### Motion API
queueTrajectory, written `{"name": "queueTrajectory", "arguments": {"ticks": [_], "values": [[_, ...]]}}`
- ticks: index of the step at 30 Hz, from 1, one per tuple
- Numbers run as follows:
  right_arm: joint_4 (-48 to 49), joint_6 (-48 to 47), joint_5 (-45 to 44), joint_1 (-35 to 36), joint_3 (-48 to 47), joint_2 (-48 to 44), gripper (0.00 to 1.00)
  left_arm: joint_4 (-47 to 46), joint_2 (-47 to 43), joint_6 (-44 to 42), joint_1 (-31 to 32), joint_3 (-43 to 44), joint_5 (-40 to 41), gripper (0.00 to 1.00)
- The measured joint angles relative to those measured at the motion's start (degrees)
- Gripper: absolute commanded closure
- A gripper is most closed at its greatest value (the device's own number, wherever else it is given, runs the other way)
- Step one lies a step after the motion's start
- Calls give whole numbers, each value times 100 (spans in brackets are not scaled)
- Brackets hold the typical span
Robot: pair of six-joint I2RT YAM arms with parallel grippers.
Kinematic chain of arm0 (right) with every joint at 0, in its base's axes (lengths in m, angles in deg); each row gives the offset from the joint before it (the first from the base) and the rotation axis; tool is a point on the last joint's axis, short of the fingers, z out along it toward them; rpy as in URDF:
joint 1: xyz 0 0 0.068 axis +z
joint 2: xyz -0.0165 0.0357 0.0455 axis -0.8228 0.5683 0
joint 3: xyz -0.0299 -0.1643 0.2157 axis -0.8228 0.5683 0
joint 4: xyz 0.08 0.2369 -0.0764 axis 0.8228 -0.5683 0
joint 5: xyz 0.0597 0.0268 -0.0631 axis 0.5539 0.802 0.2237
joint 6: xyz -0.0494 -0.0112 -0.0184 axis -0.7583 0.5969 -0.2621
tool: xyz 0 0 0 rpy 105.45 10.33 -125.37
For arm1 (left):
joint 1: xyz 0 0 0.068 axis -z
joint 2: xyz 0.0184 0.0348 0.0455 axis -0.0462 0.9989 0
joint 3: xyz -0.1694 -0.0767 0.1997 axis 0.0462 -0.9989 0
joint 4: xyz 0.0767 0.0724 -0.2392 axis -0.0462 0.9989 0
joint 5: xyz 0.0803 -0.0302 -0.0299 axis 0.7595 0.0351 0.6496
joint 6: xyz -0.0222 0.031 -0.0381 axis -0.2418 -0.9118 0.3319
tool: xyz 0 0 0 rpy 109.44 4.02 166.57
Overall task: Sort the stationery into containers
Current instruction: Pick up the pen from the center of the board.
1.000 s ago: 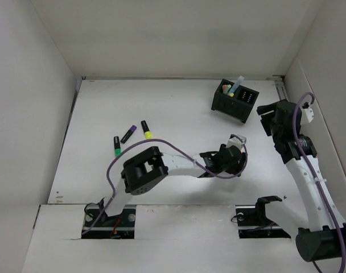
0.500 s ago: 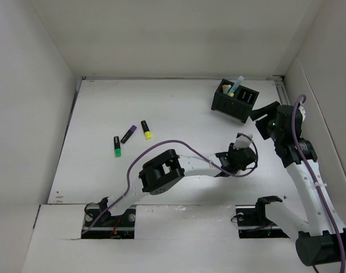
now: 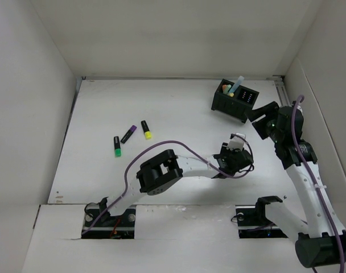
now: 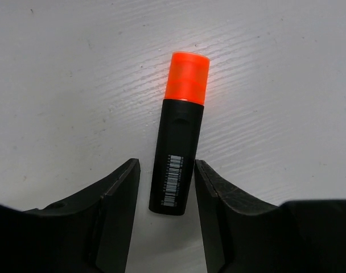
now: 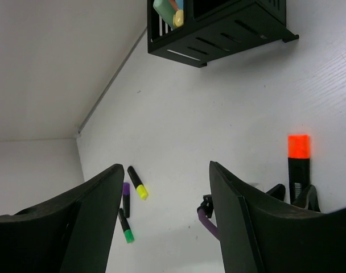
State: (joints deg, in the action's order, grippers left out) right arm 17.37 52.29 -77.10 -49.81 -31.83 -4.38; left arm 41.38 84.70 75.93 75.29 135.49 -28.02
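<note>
A black highlighter with an orange cap (image 4: 178,153) lies flat on the white table. My left gripper (image 4: 166,177) is open and low over it, with one finger on each side of its black end and a small gap on both sides. In the top view the left gripper (image 3: 235,156) covers this highlighter. The black organiser box (image 3: 234,100) stands at the back right and holds pastel blue, green and yellow markers in one compartment. My right gripper (image 3: 257,114) is open and empty in the air just to the right of the box.
Three black markers lie together at the left middle of the table, with green (image 3: 116,146), purple (image 3: 128,133) and yellow (image 3: 145,129) ends. They also show in the right wrist view (image 5: 130,202), as does the organiser (image 5: 218,31). White walls enclose the table.
My left gripper reached further right, then drew back slightly over the orange-capped highlighter. My right gripper swung left towards the organiser box.
</note>
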Motion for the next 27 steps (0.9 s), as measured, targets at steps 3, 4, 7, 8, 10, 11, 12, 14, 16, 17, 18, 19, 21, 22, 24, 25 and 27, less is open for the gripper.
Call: {"name": "queueTrajectory", "arguments": {"ticks": [3,4,7,8,10,11,12,14,16,17,18,19,21,22,24,25,27], "values": [[28,-7,70,0,107,20,31,20,-26,-59,0,-50,70,61],[39,-17,87,0,125,28,29,20,-28,-70,0,-61,90,63],[59,-42,129,0,184,28,21,-22,-96,-131,0,-214,199,83],[61,-55,140,0,190,31,20,-68,-155,-129,0,-328,234,87],[105,-87,166,0,221,31,15,-83,-339,-125,-2,-603,273,91],[149,-111,177,0,251,31,15,-164,-474,-116,-13,-824,271,95],[181,-114,192,0,282,33,14,-190,-643,-118,-20,-1069,240,96],[225,-144,234,0,352,57,12,-234,-1029,-129,-50,-1593,151,99],[260,-155,323,0,407,114,12,-304,-1458,-157,-118,-2149,0,100],[280,-162,387,0,428,151,12,-323,-1718,-175,-173,-2435,-85,100],[297,-168,452,0,442,184,12,-330,-1987,-203,-238,-2677,-170,100],[315,-170,533,0,452,221,12,-387,-2256,-225,-313,-2883,-247,100],[378,-170,710,0,501,251,12,-560,-2778,-267,-433,-3200,-361,100],[452,-173,835,0,555,251,12,-706,-3058,-293,-507,-3362,-428,100],[651,-173,1108,0,710,254,11,-894,-3617,-326,-625,-3617,-507,100],[719,-175,1252,2,793,258,11,-984,-3858,-339,-678,-3711,-570,100],[874,-175,1519,52,968,319,11,-1220,-4260,-363,-793,-3891,-713,100]]}}
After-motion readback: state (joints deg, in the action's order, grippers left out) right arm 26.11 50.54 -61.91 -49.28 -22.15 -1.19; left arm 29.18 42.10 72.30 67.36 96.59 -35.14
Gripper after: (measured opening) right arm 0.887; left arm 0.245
